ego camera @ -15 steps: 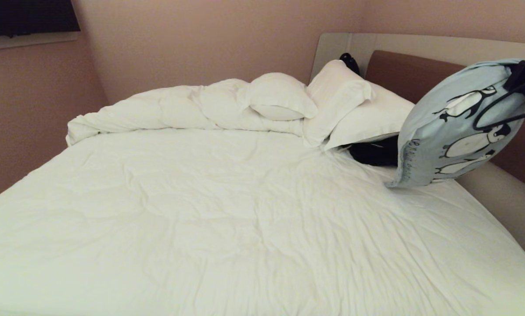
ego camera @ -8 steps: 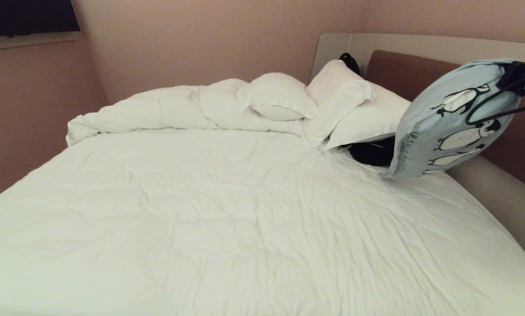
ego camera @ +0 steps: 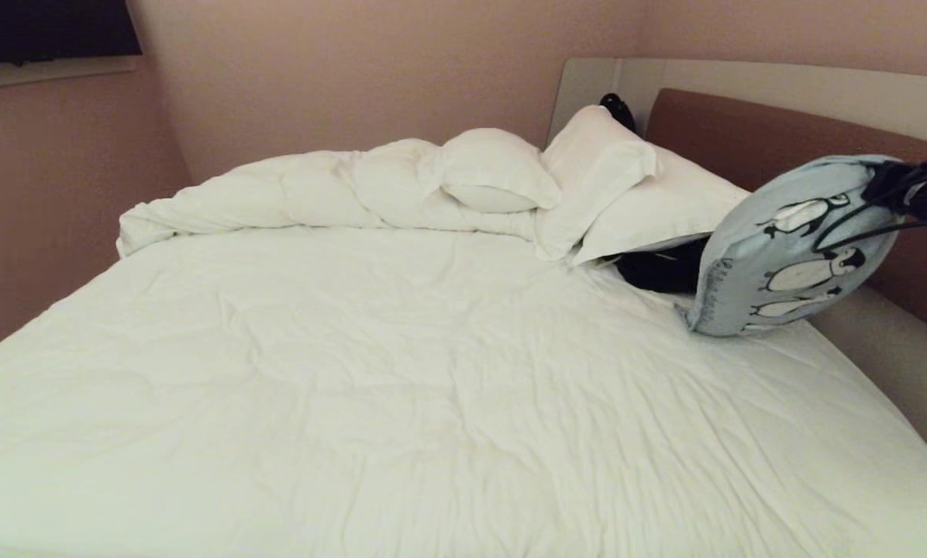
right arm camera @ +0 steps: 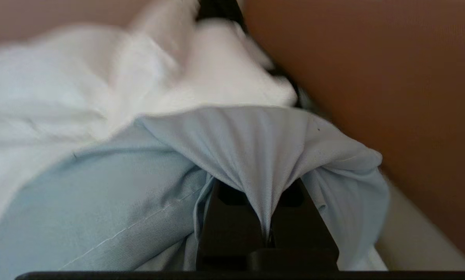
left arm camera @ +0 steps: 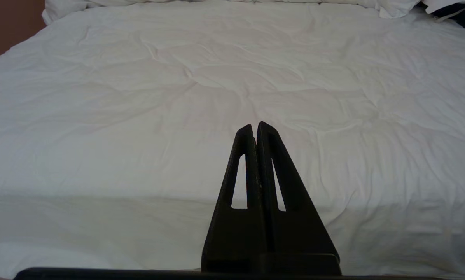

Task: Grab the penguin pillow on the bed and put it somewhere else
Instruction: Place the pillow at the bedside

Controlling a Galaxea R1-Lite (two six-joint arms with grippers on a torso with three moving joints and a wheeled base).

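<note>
The penguin pillow (ego camera: 789, 256), light blue with black-and-white penguins, hangs tilted at the bed's right side in front of the brown headboard (ego camera: 742, 128). Its lower corner is at the white sheet of the bed (ego camera: 401, 372). My right gripper (ego camera: 894, 182) is shut on the pillow's upper edge. In the right wrist view the blue fabric (right arm camera: 256, 147) is bunched and pinched between the black fingers (right arm camera: 232, 225). My left gripper (left arm camera: 255, 128) is shut and holds nothing, low over the near part of the sheet.
Three white pillows (ego camera: 494, 174) (ego camera: 649, 201) and a rumpled duvet (ego camera: 293, 190) lie along the far side. A dark object (ego camera: 661, 271) sits under the nearest white pillow, just left of the penguin pillow. A padded side rail (ego camera: 890, 349) borders the bed's right edge.
My right gripper has sunk with the penguin pillow, whose top edge is now clearly lower against the headboard. The left arm and the rest of the bed have not moved.
</note>
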